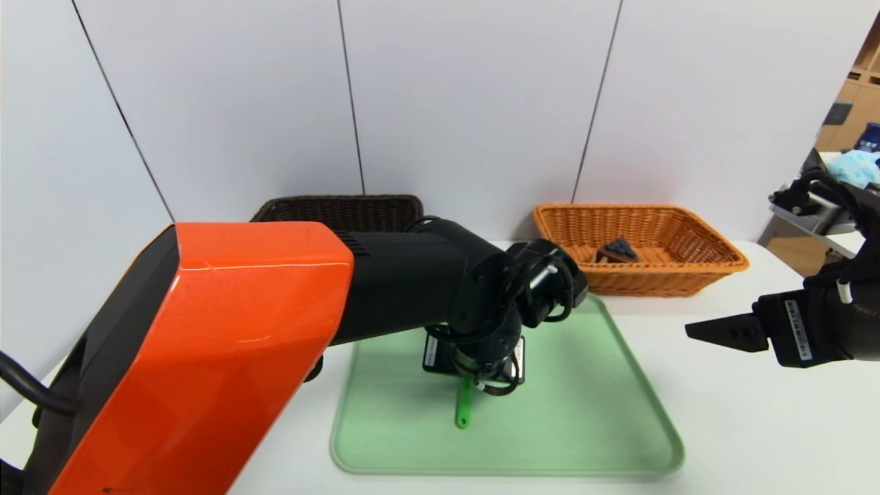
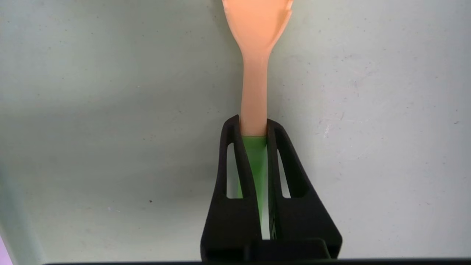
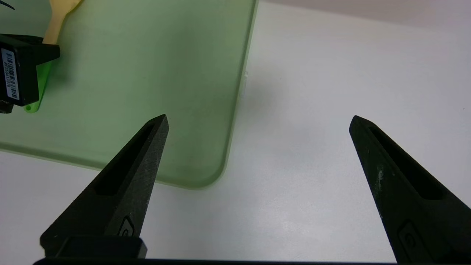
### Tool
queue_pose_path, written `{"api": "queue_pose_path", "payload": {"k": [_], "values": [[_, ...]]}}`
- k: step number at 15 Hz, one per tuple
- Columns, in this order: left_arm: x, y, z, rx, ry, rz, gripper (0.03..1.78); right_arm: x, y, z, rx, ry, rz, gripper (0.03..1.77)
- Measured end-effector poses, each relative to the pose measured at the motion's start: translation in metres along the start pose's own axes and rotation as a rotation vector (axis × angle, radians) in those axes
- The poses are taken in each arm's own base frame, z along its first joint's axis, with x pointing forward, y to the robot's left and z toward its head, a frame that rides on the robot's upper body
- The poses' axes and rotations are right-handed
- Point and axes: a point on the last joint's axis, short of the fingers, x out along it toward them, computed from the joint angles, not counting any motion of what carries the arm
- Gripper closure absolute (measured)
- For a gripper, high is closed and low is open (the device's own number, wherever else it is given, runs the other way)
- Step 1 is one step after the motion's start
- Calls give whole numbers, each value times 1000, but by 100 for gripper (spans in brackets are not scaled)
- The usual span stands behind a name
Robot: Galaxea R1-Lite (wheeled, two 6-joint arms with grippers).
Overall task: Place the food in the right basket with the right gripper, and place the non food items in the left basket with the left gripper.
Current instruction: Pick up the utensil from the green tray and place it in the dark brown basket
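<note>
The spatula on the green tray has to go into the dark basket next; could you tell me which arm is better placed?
Left. The left gripper is already shut on the spatula and nearer the dark basket. The right gripper hangs open over bare table.

Spatula point(image 2: 254, 84): yellow slotted blade, green handle, lying flat on the green tray point(image 1: 591, 412), clamped at the blade-handle joint. Cake slice point(image 1: 617, 250): chocolate-topped, inside the orange-tan basket point(image 1: 694, 237). Dark brown basket point(image 1: 344, 206): contents not visible.
</note>
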Motion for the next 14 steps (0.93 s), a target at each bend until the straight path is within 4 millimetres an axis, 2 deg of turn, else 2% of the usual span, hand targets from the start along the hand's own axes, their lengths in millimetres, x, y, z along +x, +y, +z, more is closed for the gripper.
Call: {"api": "queue_pose_path", "payload": {"k": [7,14], "values": [[-7,0,4,-48,-25,-31,169,1,0,0,-2,5,0,10],[-25,-2,5,-62,-47,-68,169,2,0,-2,0,12,-2,10]]}}
